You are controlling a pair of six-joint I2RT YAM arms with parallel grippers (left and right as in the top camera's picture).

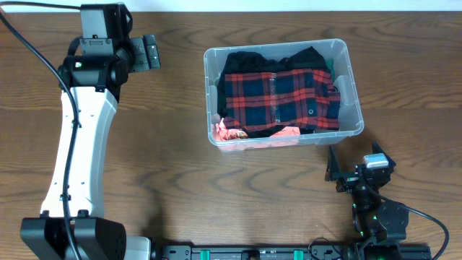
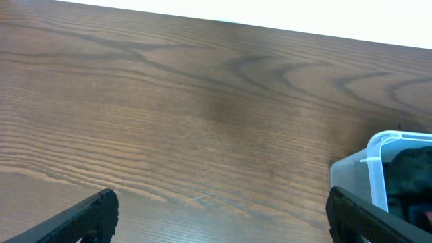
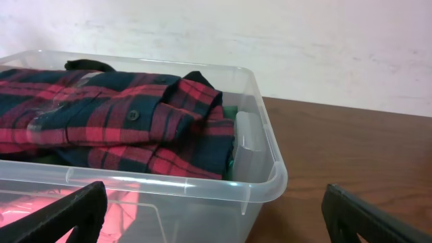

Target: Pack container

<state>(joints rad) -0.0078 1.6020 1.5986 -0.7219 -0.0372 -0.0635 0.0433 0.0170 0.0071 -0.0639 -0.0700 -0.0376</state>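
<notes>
The clear rectangular plastic container (image 1: 352, 101) stood upright and lidless on the brown wooden tabletop (image 1: 238, 195), filled with folded clothing.

overhead: straight down, whole desk (image 1: 216, 209)
left wrist: low over desk, container (image 2: 354, 174) corner at edge
right wrist: close, side-on to container
shared: container
</notes>
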